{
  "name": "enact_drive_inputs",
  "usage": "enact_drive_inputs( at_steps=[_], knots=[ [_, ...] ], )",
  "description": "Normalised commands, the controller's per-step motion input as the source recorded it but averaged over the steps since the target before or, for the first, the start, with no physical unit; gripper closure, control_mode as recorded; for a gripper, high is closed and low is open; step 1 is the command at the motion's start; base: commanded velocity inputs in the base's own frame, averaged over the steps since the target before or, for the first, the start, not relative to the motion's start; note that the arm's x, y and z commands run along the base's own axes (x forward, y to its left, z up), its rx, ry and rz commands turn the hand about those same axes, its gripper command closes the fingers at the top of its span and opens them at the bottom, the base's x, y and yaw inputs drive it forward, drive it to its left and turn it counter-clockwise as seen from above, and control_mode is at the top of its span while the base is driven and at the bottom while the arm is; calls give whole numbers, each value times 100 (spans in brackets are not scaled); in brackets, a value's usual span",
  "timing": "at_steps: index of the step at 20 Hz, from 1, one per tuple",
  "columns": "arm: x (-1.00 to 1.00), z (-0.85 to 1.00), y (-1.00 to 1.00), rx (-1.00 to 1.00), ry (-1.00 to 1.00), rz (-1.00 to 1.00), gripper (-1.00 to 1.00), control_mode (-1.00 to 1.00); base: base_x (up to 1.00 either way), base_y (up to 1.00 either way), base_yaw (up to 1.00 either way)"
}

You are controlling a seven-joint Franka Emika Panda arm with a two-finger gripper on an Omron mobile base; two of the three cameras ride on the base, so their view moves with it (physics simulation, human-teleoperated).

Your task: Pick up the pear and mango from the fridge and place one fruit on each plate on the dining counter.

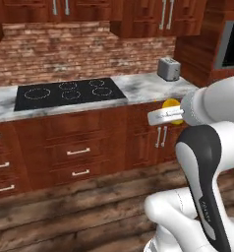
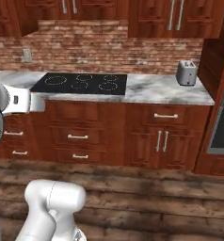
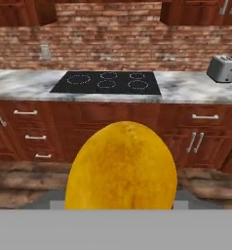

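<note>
Facing a wall counter [image 3: 20,83] of grey-veined marble over reddish wood drawers, the hand view runs left to right from a wall outlet [image 3: 45,51] at ten o'clock, past the black cooktop [image 3: 108,82] at twelve, to a silver toaster [image 3: 222,68] at two o'clock. Right in front of the lens, at six o'clock, sits the mango [image 3: 122,168] — big, orange-yellow and dimpled, with the gripper [image 1: 164,115] clenched on it. From the left base view the fruit peeks out behind the white hand at three o'clock — held in the air, well apart from the counter and above the plank floor [image 1: 65,216].
</note>
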Motion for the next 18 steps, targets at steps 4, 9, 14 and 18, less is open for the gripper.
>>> enact_drive_inputs(
  at_steps=[4,9,14,18],
  knots=[
    [0,0,0,0,0,0,100,100,0,0,-100],
    [0,0,0,0,0,0,100,100,0,0,-100],
    [0,0,0,0,0,0,100,100,0,0,-100],
    [0,0,0,0,0,0,100,100,-1,0,-100]
  ],
)
